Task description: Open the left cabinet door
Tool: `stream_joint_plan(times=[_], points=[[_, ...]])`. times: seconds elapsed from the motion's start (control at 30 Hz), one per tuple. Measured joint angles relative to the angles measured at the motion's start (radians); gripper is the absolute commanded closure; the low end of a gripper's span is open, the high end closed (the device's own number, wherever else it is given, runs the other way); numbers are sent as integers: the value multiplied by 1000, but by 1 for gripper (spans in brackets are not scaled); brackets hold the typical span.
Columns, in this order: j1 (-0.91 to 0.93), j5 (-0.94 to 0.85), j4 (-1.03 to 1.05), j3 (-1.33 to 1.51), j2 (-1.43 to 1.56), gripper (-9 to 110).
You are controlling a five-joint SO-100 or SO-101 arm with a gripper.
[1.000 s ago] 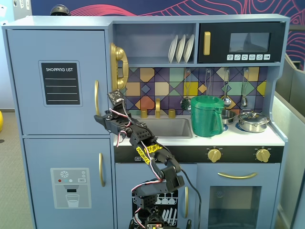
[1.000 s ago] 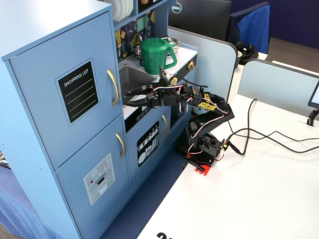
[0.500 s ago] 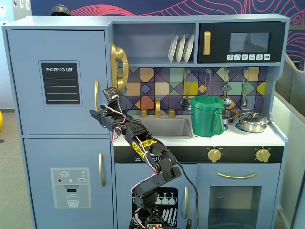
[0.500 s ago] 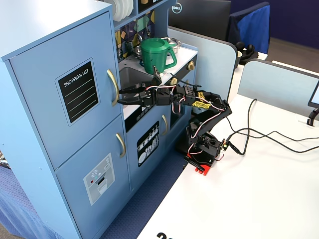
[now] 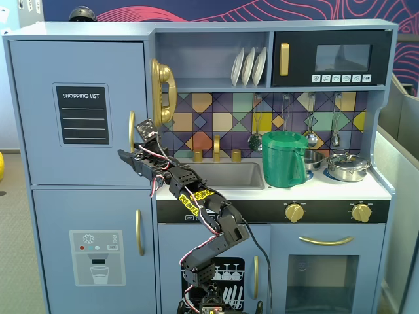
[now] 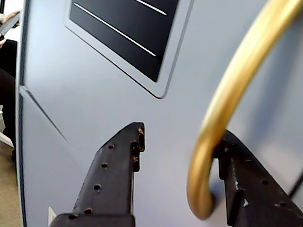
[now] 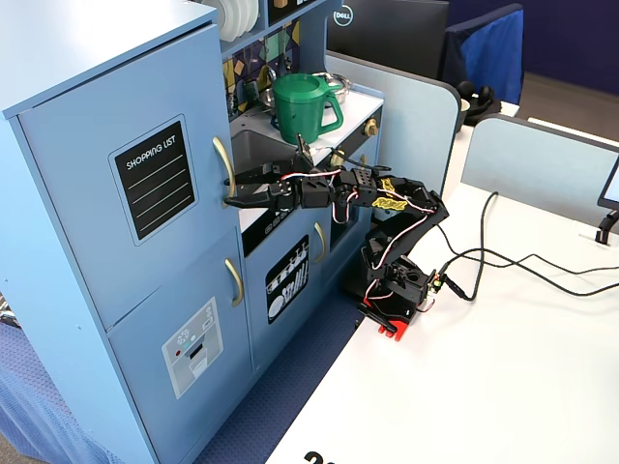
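Left cabinet door (image 5: pixel 78 104) shut; gripper (image 6: pixel 182 142) spread wide, straddling its gold handle (image 6: pixel 236 94).

"SHOPPING LIST" stands in white capitals at the top of the black chalkboard panel (image 5: pixel 82 114) on the left cabinet door (image 5: pixel 39 104), above ruled white lines; both fixed views show it, and the other one has the same words slanting on the panel (image 7: pixel 155 178). In that view the "DELL" logo sits on the back of the black monitor (image 7: pixel 343 16) at the far side of the table (image 7: pixel 503 387). Yellow labels (image 5: pixel 195 196) on the arm carry black print too small to read. The wrist view shows the panel's lines only, no words.
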Motion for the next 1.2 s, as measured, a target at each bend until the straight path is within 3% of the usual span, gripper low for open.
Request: stream_joint_plan(times=[0.6,1.2], points=[[-288,-307,-86,212,213,92],[-163,-252,18,403,634,93]])
